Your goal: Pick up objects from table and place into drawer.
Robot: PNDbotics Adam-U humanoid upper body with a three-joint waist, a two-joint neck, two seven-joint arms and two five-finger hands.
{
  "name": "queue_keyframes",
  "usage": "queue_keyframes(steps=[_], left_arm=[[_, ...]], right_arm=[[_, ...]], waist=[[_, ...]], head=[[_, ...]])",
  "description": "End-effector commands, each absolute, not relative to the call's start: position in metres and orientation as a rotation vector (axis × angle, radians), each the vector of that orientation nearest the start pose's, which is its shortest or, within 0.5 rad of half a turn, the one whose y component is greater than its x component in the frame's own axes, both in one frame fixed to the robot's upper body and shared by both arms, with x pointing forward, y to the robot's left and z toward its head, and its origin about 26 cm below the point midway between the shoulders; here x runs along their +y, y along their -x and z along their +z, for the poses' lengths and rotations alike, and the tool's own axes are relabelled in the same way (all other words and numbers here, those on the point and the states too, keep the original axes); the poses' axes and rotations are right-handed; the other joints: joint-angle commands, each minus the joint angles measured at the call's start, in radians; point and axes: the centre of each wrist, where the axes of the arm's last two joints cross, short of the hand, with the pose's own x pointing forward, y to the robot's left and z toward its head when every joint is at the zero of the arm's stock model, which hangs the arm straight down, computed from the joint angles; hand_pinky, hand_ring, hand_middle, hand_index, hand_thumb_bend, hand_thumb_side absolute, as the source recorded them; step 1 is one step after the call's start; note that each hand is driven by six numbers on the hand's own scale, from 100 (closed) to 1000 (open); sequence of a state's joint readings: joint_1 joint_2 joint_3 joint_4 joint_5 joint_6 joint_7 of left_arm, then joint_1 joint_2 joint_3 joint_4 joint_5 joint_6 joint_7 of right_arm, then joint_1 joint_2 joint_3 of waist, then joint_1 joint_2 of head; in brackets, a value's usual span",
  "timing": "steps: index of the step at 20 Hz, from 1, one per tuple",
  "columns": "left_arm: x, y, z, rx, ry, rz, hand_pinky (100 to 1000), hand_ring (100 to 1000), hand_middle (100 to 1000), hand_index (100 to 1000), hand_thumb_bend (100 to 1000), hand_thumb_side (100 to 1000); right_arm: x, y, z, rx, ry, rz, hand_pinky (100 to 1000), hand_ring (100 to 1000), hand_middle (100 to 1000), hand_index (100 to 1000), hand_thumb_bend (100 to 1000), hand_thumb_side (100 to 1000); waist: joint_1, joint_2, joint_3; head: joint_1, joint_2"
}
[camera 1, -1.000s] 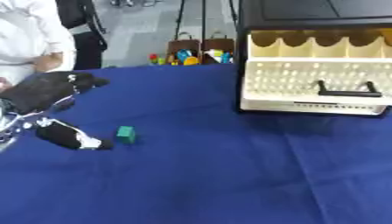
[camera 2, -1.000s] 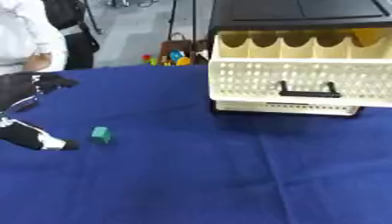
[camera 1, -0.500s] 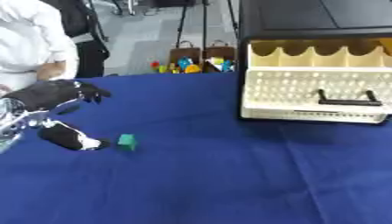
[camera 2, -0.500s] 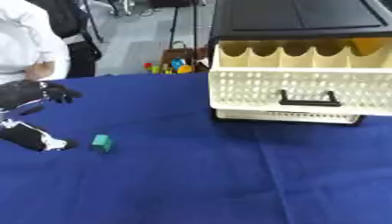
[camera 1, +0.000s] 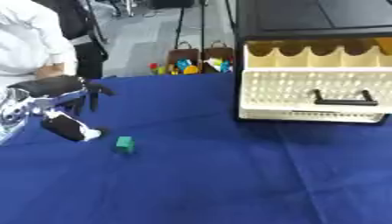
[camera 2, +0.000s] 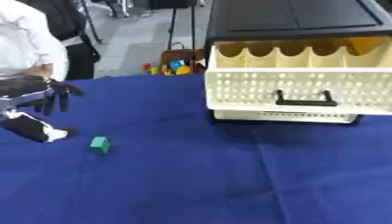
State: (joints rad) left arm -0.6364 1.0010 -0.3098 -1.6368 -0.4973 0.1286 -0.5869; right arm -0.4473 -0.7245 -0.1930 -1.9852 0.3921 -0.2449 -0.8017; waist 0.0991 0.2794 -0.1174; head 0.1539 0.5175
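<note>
Green block (camera 1: 124,144) stands upright, just right of the left hand (camera 1: 60,87).

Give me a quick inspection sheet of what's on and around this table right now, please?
Surface: table under a blue cloth, creased.
Job's things: small green block on the cloth at left; cream drawer pulled open, black handle, inside a black cabinet.
Clutter: nothing seen on the cloth.
Hands: left hand left of the green block, fingers pointing down, holding nothing; right hand not in view.
Cables: nothing seen.
Surroundings: small bags holding colourful things on the floor beyond the table; a person in white at the far left edge.
</note>
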Motion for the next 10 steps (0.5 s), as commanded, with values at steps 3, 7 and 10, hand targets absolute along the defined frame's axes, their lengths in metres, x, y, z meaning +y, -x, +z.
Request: queue_keyframes(steps=[3, 7, 10], left_arm=[[0.3302, -0.3574, 0.2918, -1.162, -0.91, -1.619, 453, 489, 604, 911, 374, 409], [0.3266, -0.3588, 0.2933, -1.11, -0.871, -1.65, 489, 519, 627, 899, 383, 423], [0.3243, -0.3608, 0.2924, -1.069, -0.828, -1.671, 495, 524, 626, 891, 386, 438]], right_arm=[[-0.3302, -0.2875, 0.3137, 2.75, -1.254, 0.172, 370, 500, 463, 766, 158, 768], [-0.3278, -0.2886, 0.311, 2.742, -1.262, 0.185, 369, 499, 462, 763, 156, 766], [-0.3275, -0.2888, 0.3106, 2.742, -1.262, 0.189, 368, 499, 461, 762, 156, 764]], waist=[[-0.002, -0.012, -0.002], [-0.001, -0.01, -0.002], [-0.001, -0.008, -0.003]], head=[[-0.005, -0.001], [-0.002, -0.001], [0.002, -0.002]])
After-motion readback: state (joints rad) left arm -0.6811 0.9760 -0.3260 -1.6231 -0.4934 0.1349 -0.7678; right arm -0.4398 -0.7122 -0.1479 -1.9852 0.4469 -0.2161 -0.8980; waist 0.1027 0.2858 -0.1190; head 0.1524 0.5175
